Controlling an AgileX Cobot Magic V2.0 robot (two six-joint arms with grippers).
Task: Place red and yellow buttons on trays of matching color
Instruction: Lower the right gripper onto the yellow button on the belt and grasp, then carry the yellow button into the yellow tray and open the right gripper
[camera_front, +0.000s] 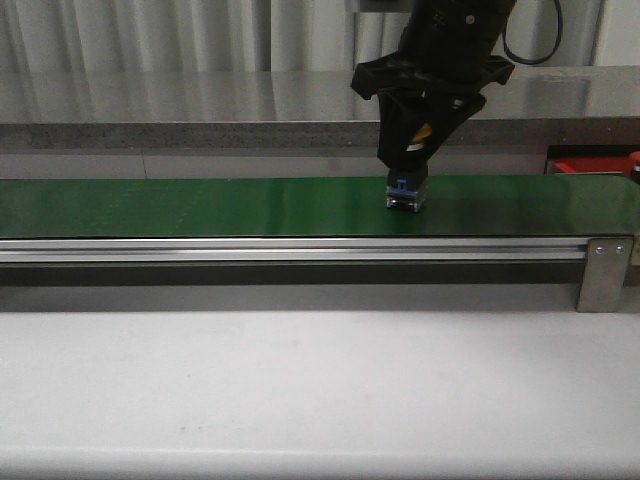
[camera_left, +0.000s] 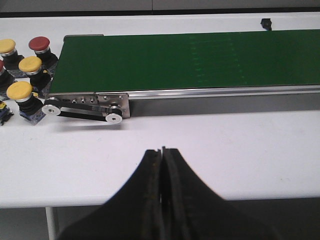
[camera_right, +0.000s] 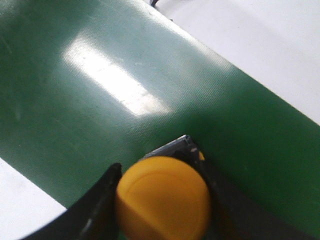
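Observation:
My right gripper (camera_front: 405, 185) is shut on a yellow button (camera_right: 162, 197). It holds the button by its dark body, upright, over the green conveyor belt (camera_front: 200, 205), right of the middle. The button's dark and blue base (camera_front: 405, 195) is at the belt surface; I cannot tell if it touches. My left gripper (camera_left: 161, 150) is shut and empty, above the white table in front of the belt. In the left wrist view, three yellow buttons (camera_left: 30, 64) and two red buttons (camera_left: 39, 44) stand on the table at the belt's end. No tray shows clearly.
A red object (camera_front: 590, 165) shows partly behind the belt's right end. The belt has a metal side rail (camera_front: 300, 250) and an end bracket (camera_front: 603, 272). A roller assembly (camera_left: 87, 107) sits at the belt's other end. A small dark part (camera_left: 265, 22) lies beyond the belt.

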